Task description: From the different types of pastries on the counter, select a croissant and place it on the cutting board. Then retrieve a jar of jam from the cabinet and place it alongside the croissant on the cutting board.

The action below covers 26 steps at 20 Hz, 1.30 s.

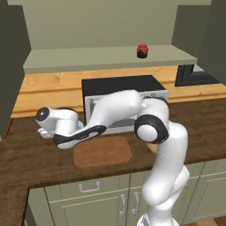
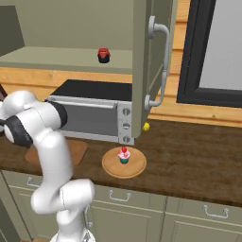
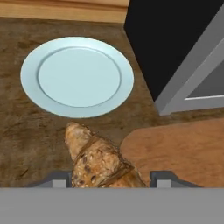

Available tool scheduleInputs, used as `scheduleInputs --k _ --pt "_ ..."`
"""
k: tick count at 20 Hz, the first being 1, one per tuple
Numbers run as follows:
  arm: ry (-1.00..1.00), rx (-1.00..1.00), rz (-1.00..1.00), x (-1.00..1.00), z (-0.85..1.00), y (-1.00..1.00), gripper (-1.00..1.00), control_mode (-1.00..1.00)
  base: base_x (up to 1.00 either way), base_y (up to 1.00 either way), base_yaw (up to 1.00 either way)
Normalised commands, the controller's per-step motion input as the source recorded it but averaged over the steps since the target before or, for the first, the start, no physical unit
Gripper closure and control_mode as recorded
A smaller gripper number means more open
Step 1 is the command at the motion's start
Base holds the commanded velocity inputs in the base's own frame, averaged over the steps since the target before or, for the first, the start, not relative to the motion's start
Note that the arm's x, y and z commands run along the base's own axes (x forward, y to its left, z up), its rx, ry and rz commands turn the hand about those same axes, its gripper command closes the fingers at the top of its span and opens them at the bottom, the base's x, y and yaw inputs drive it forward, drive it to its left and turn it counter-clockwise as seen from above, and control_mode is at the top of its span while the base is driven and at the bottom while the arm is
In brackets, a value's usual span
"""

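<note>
The dark wood table [image 1: 35,163] runs along the wall above pale green cabinets. A brown cutting board [image 1: 103,152] lies flat on it near the front edge, just in front of the toaster oven [image 1: 123,88] that stands at the back. Left of the board rests a pale blue plate [image 3: 77,76]. To the right sits a round wooden board [image 2: 124,164] bearing a cupcake [image 2: 124,155]. On the shelf [image 1: 88,57] above stands a jam jar [image 1: 142,51].

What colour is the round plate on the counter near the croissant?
The plate is pale blue; the hand view shows it best.
</note>
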Motion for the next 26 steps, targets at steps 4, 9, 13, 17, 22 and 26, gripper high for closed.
scheduleInputs --k 4,9,13,17,22,26 --pt "-0.04 0.02 0.0 -0.48 0.16 -0.76 1.0 -1.0 0.0 0.0 0.0" --pt "0.0 0.12 0.0 -0.28 0.4 -0.86 1.0 -1.0 0.0 0.0 0.0" --pt "0.0 0.1 0.0 -0.08 0.26 -0.75 1.0 -1.0 0.0 0.0 0.0" --pt "0.0 0.02 0.0 0.0 0.0 -0.15 1.0 -1.0 0.0 0.0 0.0" --pt "0.01 0.04 0.0 0.0 -0.32 0.0 1.0 -1.0 0.0 0.0 0.0" --pt "0.02 0.02 0.0 0.0 -0.11 0.0 1.0 -1.0 0.0 0.0 0.0"
